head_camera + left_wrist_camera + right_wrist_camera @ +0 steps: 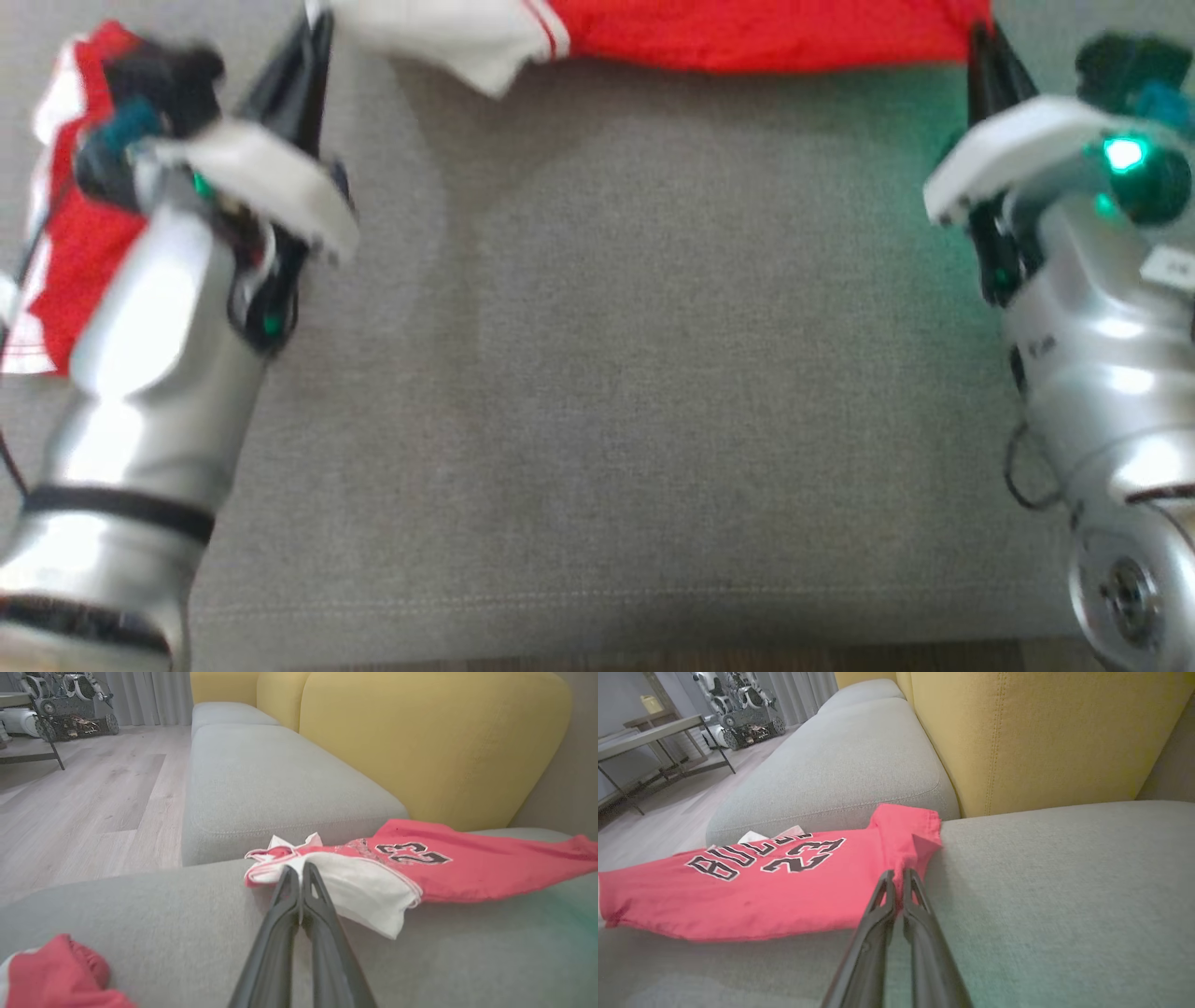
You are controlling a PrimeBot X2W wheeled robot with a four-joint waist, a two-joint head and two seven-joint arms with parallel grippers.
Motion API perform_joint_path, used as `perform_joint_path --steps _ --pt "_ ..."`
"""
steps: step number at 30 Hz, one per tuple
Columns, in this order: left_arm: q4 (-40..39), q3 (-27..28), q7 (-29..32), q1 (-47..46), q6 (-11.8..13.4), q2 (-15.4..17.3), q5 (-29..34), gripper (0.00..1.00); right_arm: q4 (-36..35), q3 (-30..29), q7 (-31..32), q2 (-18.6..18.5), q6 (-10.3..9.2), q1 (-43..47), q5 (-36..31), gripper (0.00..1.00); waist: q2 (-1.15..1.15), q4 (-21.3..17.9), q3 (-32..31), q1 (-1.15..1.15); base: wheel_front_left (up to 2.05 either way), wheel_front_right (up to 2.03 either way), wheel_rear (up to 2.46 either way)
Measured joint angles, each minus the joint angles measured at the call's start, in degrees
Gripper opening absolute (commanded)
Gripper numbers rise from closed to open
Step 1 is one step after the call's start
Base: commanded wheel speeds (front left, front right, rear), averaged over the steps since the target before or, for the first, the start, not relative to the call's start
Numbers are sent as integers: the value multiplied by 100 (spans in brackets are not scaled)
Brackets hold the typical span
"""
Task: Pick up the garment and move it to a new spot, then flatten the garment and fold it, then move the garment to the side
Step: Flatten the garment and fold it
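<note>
In the head view the garment (pixel 747 33), a red jersey with a white sleeve (pixel 448 37), runs as a stretched band along the top edge, over the far part of a grey sofa cushion (pixel 607 373). The left arm (pixel 149 327) reaches up on the left and the right arm (pixel 1102 327) on the right. The left jaws meet the white sleeve end of the band, the right jaws the red end. A second bundle of red and white cloth (pixel 65 252) lies at the left edge, partly behind the left arm.

In the left wrist view the two dark fingers (pixel 322 938) are pressed tight together, the left jaws clenched on the white-edged end of the garment (pixel 467 872). It spreads away to the right across the cushion (pixel 140 914), with a black 23 on the red. Behind it sit a neighbouring grey cushion (pixel 271 779) and a yellow backrest (pixel 434 742). Pale wooden floor (pixel 93 802) shows on the left, and the other red cloth (pixel 56 975) sits in the bottom left corner.

In the right wrist view the fingers (pixel 920 942) are likewise closed, the right jaws pinching a bunched red corner of the garment (pixel 761 891) close to the backrest (pixel 1041 732). The jersey lies out to the left, lettering and number facing up, near the gap between the two cushions. A metal-legged table (pixel 654 732) and a wheeled machine (pixel 742 709) stand further off
</note>
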Motion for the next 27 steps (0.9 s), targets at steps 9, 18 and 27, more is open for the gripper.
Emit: perform_joint_path --steps 9,18,27 --pt "-548 -746 131 1050 -23 390 -202 0 225 425 89 -506 0 652 393 0 0 220 -624 0 0 0 0" --pt "-1451 -1419 825 1983 -23 882 -623 0 290 714 820 -668 0 1277 1061 0 0 324 -1149 0 0 0 0" --pt "-2387 -1897 1494 2741 -22 1362 -1174 0 -231 1378 1978 -916 0 1829 1844 0 0 236 -1512 0 0 0 0"
